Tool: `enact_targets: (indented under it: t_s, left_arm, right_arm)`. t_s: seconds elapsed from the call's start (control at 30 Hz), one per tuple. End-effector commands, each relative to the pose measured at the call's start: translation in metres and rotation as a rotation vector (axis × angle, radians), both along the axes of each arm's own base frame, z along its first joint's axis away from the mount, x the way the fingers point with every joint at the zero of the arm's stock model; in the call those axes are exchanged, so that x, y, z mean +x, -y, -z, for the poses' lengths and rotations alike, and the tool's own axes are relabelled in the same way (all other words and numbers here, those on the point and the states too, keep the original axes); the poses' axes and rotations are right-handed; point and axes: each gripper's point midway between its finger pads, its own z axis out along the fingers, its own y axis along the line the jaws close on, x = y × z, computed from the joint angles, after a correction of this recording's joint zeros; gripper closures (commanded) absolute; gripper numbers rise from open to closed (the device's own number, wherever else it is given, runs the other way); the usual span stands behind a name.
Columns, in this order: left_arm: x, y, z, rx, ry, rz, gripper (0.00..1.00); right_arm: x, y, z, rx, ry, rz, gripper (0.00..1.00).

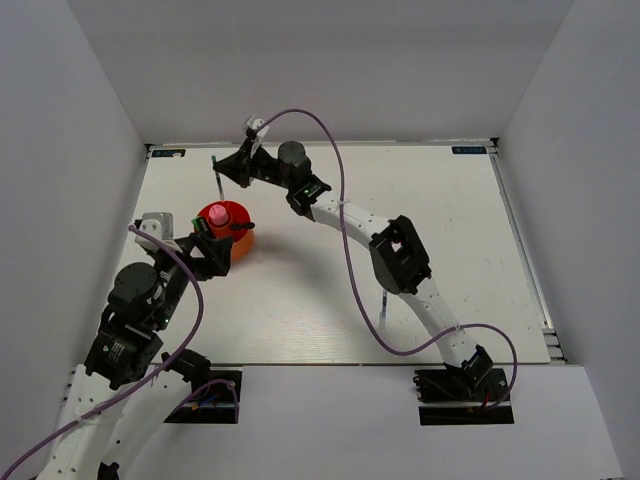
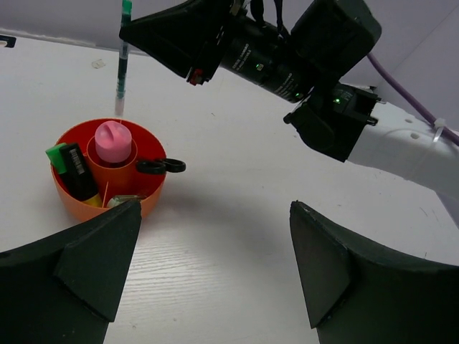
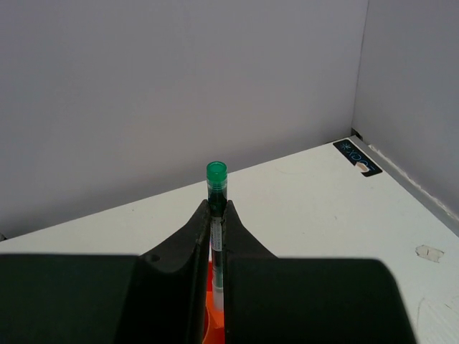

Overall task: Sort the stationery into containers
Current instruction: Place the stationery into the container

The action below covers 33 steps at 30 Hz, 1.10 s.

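Note:
The round red-orange organiser point(image 1: 240, 245) stands at the left of the table and also shows in the left wrist view point(image 2: 147, 197). It holds a pink-capped glue stick point(image 2: 112, 141) in the middle tube, a black highlighter with a green cap point(image 2: 72, 168) and black scissors handles point(image 2: 161, 166). My right gripper point(image 1: 222, 168) is shut on a thin green-capped pen point(image 3: 217, 215), held upright just above and behind the organiser; the pen also shows in the left wrist view point(image 2: 122, 61). My left gripper point(image 2: 215, 265) is open and empty beside the organiser, on its near side.
White walls close in the table at the back and sides. A black label point(image 3: 356, 157) sits in the far right corner. The right arm point(image 1: 400, 255) stretches across the middle of the table.

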Motion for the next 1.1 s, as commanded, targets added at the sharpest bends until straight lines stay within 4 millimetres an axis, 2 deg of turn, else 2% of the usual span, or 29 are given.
enact_targets:
  t_s: [0.0, 0.43, 0.77, 0.93, 1.07]
  left_arm:
    - [0.0, -0.006, 0.0, 0.011, 0.009, -0.023, 0.05]
    - [-0.001, -0.008, 0.005, 0.022, 0.001, -0.032, 0.05]
    - [-0.005, -0.013, 0.006, 0.032, 0.0, -0.045, 0.05]
    - [-0.006, -0.015, 0.005, 0.036, -0.001, -0.052, 0.05]
    - [-0.008, -0.016, 0.004, 0.036, 0.001, -0.054, 0.05]
  right_arm:
    - [0.003, -0.003, -0.024, 0.083, 0.073, 0.022, 1.0]
    - [-0.005, -0.02, 0.01, 0.045, 0.064, 0.014, 1.0]
    - [-0.015, -0.029, 0.044, -0.018, 0.033, -0.005, 1.0]
    - [-0.015, -0.028, 0.052, -0.04, 0.023, -0.009, 0.8]
    - [-0.017, -0.029, 0.059, -0.062, 0.008, -0.016, 0.74]
